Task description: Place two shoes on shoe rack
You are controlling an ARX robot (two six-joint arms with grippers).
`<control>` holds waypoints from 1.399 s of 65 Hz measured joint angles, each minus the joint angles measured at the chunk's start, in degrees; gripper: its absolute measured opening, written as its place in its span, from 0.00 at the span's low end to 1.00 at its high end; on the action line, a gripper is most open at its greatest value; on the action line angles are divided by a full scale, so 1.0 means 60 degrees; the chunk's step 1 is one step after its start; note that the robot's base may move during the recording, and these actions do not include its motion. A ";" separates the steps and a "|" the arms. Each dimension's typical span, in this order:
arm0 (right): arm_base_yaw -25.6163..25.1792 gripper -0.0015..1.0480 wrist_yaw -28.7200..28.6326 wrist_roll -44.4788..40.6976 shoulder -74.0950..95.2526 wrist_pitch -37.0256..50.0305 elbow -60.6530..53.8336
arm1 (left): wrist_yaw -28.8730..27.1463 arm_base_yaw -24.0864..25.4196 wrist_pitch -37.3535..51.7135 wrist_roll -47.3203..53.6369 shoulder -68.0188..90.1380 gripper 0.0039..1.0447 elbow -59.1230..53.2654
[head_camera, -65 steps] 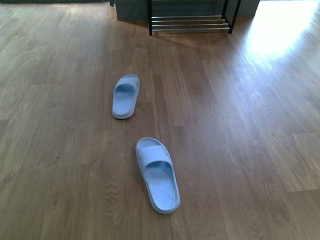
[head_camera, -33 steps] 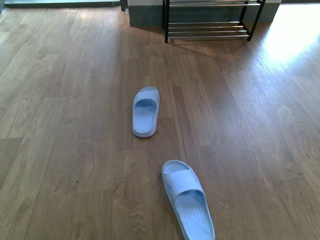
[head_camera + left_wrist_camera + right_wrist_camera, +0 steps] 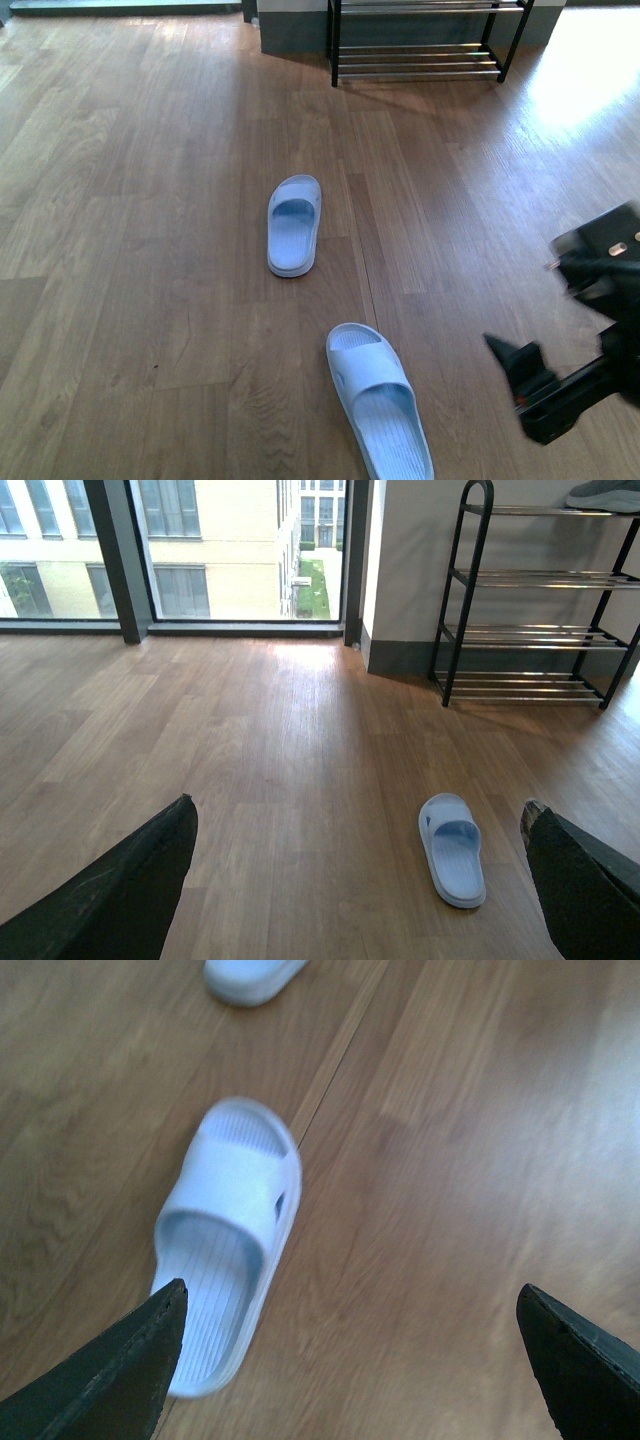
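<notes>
One pale blue slide (image 3: 293, 225) lies apart from its mate (image 3: 380, 405).

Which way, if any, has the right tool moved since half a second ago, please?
Yes: right tool entered from the right, toward the near slide; shoe rack unmoved.

The right arm (image 3: 598, 262) is black and boxy, with small pale marks. Its fingers (image 3: 110, 1385) are matte black tapered wedges, faintly scuffed

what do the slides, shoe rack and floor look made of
Slides: likely moulded plastic or foam, matte pale blue, seamless with ribbed footbed. Shoe rack: metal seemingly, black frame, shiny chrome bars. Floor: wood-grain planks with seams; wood or laminate, unclear.
</notes>
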 joint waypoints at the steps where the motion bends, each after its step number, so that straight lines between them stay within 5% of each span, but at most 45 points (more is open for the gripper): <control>1: 0.0029 0.91 -0.0004 0.0018 0.0164 -0.0004 0.0106 | 0.0000 0.0000 -0.0004 0.0000 0.0000 0.91 0.0000; 49: 0.0186 0.91 -0.0113 0.0827 0.6036 -0.1082 0.6404 | 0.0000 0.0000 -0.0004 0.0000 0.0000 0.91 0.0000; 84: -0.0208 0.06 -0.0612 0.1738 0.6331 -0.1355 0.7417 | 0.0000 0.0000 -0.0004 0.0000 0.0000 0.91 0.0000; 91: -0.0240 0.02 -0.0328 0.1865 0.5909 -0.1009 0.6732 | 0.0000 0.0000 -0.0004 0.0000 0.0000 0.91 0.0000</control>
